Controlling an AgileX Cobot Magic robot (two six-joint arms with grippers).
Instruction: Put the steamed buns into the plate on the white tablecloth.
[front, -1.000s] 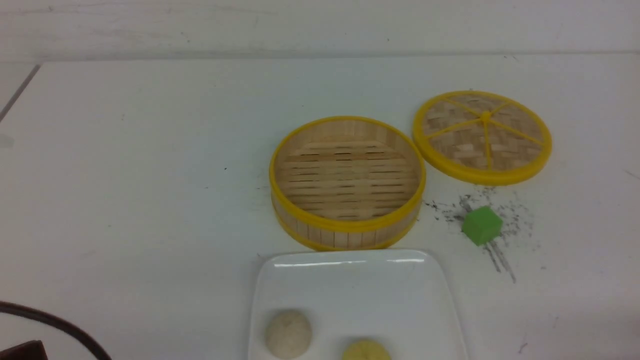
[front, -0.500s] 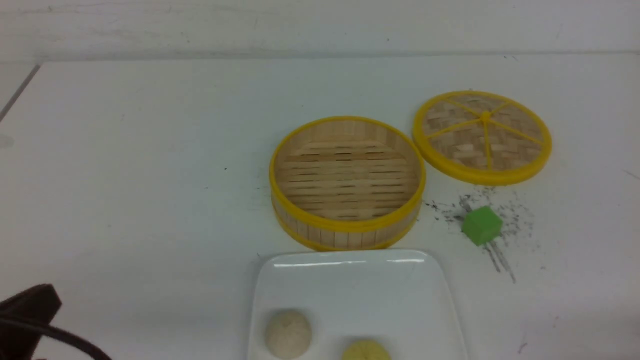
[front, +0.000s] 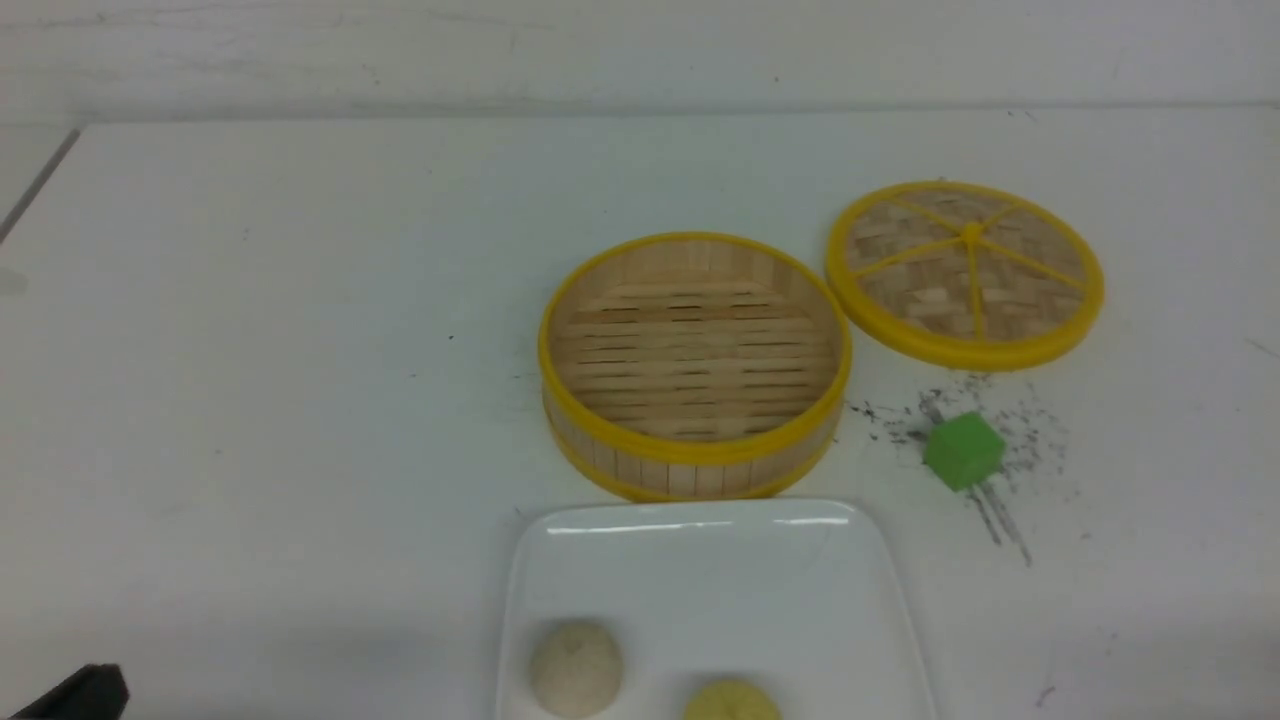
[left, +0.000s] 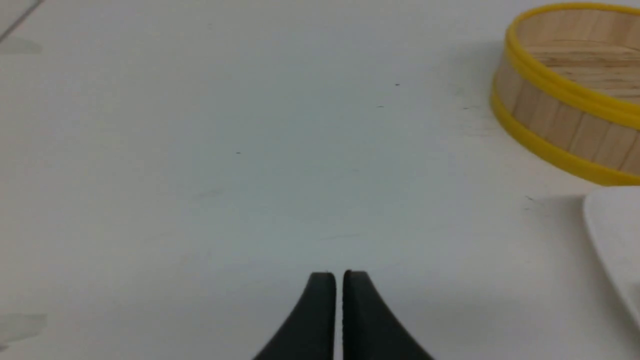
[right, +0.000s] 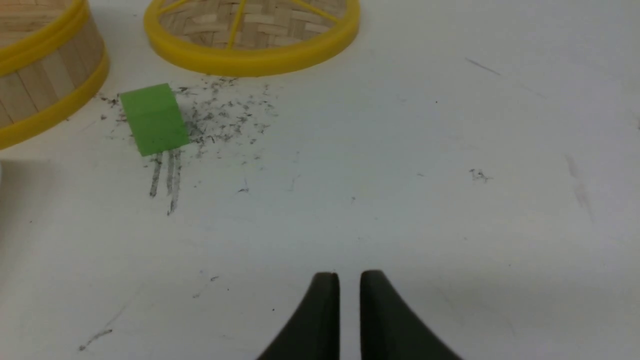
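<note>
inspector: state the position of the goods.

operator: both lie on the plate (front: 740, 590): the beige bun (front: 576, 668) and the pale yellow bun (front: 732, 700), apart from each other. the plate is on the white tablecloth (front: 300, 350), and i see no bun in the steamer (front: 690, 452). i judge the placing done.

inspector: and your hands?

operator: my left gripper (left: 339, 272) has its fingers a sliver apart, with nothing between them. my right gripper (right: 350, 273) shows a wider slit, also without a load.

inspector: remaining risks?

operator: slight, in my judgement. a low sweep of my left arm across the plate could knock the beige bun and roll it. pushing on the rim could shift both buns together, or press the plate against the steamer, which sits right by it. a careless right arm might nudge the green cube (front: 964, 452). lifting clear before any sideways travel would avoid all three.

inspector: do the views agree?

operator: they complement each other. the front view alone shows both buns clearly, though it cuts off the yellow one and the plate's near part. it does not show the slits between my fingers; the wrist views do. the right wrist view gives the cube and the woven lid (front: 965, 270) at closer range, but no bun.
</note>
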